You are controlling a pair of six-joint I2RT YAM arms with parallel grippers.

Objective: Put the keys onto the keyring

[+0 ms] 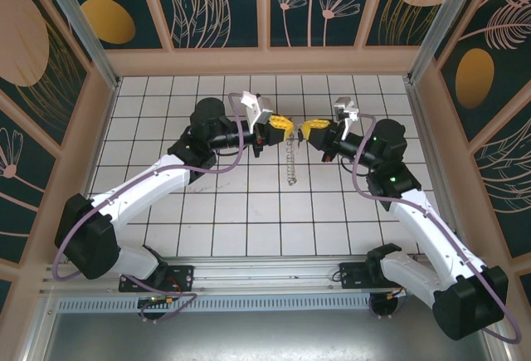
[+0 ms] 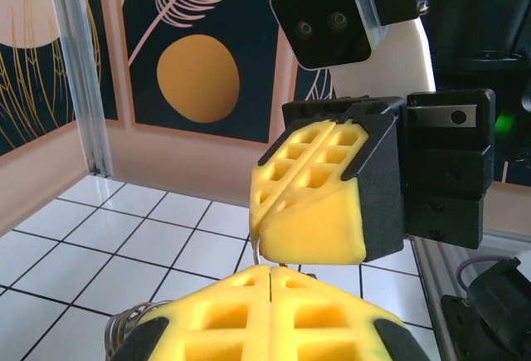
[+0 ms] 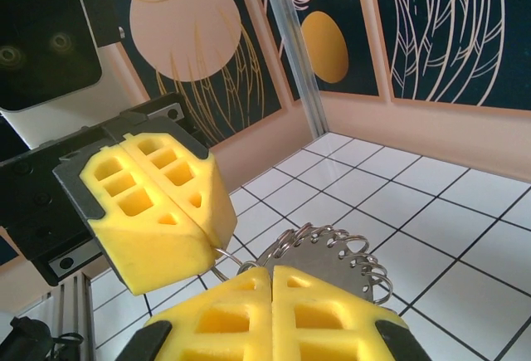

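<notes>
L gripper (image 1: 280,123) and R gripper (image 1: 314,128): tips face each other, nearly touching, raised over centre of table (image 1: 207,212). Both finger pairs are pressed together, each pinching the thin wire at top of keyring (image 1: 290,164). Keyring hangs between and below the tips as a narrow strand, small rings bunched. Contact w/ tiles: none.

- Fingers (image 2: 311,203): yellow foam, square-holed grid, black shells.
- Keyring (image 3: 332,251): silvery, fringed with tiny rings.
- Table (image 1: 249,212): white tiles, dark grid lines.
- Walls (image 1: 232,21): dark teal, peach leaf outlines, orange ovals.
- Arms (image 1: 158,182): white and black; cables (image 1: 56,260) purple.
</notes>
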